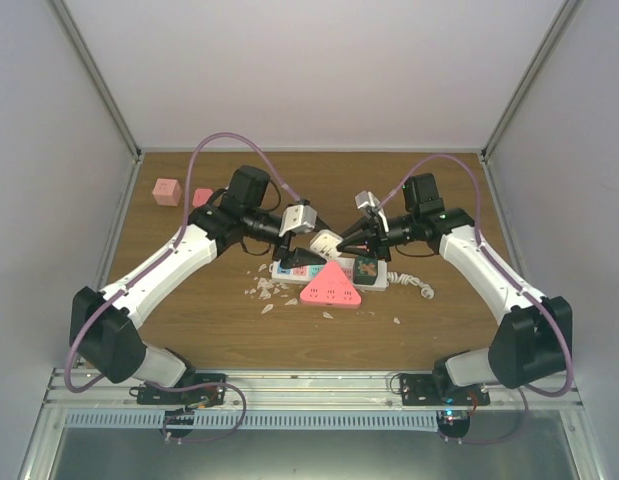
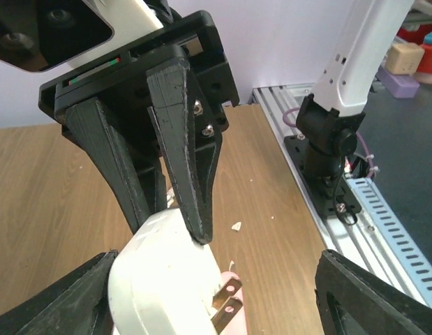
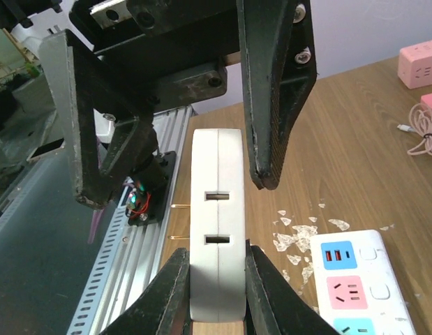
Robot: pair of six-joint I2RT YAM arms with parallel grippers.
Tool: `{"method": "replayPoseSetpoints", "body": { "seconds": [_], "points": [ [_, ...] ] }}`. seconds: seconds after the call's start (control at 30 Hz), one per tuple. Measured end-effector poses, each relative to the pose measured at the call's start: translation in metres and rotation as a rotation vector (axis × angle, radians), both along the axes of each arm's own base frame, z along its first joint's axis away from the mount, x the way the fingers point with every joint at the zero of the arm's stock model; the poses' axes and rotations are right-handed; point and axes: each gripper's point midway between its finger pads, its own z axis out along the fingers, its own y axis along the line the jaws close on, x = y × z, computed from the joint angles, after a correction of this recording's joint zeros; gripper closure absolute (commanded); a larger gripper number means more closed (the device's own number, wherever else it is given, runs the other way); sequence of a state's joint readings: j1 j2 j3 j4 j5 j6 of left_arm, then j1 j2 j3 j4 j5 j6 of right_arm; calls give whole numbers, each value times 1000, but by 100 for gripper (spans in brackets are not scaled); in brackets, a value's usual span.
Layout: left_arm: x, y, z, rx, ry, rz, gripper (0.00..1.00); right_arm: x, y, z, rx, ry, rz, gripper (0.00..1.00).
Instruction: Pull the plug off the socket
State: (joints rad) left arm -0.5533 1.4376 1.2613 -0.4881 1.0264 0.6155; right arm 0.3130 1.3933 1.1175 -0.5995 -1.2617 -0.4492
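Mid-bench, from above: the socket (image 1: 334, 272) lies flat, its cord (image 1: 414, 285) trailing right. A pink triangular block (image 1: 331, 288) sits at its near edge and white chips (image 1: 261, 292) are scattered to the left.
Plug, from above: the plug (image 1: 327, 242) is raised high above the socket, where the two arms meet.
Left wrist view: the left gripper (image 2: 217, 258) has its jaws wide, one on either side of the plug. The bare prongs (image 2: 228, 299) are in the air.
Right wrist view: the right gripper (image 3: 216, 259) has its jaws narrow, clamped on the plug's flat sides. The socket's blue and pink faces lie on the bench below.
Handling: the plug is probably light, stiff, smooth plastic that could slip. Grip it by the body sides, never the prongs.
Writing: none readable.
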Motion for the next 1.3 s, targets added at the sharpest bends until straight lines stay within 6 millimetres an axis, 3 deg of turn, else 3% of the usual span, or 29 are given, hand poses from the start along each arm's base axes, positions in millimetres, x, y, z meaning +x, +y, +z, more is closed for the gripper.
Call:
{"method": "replayPoseSetpoints", "body": {
  "seconds": [0.27,0.4,0.53,0.77,1.03,1.2,1.3],
  "points": [
    [15,0,-9,41,-44,64,33,-7,0,0,12,8,30,100],
    [18,-1,-14,53,-22,76,53,-7,1,-3,3,8,29,99],
    [23,-2,-14,58,-5,110,62,-7,1,-5,-6,7,26,99],
    [30,-5,-16,79,77,143,63,0,1,-7,-29,-12,5,99],
    [27,8,7,40,85,56,69,2,5,-2,-21,-29,15,99],
    [24,10,2,49,106,39,69,2,7,-1,-20,-27,14,100],
    [22,9,-2,56,118,34,78,3,7,0,-19,-33,10,99]
  ]
}}
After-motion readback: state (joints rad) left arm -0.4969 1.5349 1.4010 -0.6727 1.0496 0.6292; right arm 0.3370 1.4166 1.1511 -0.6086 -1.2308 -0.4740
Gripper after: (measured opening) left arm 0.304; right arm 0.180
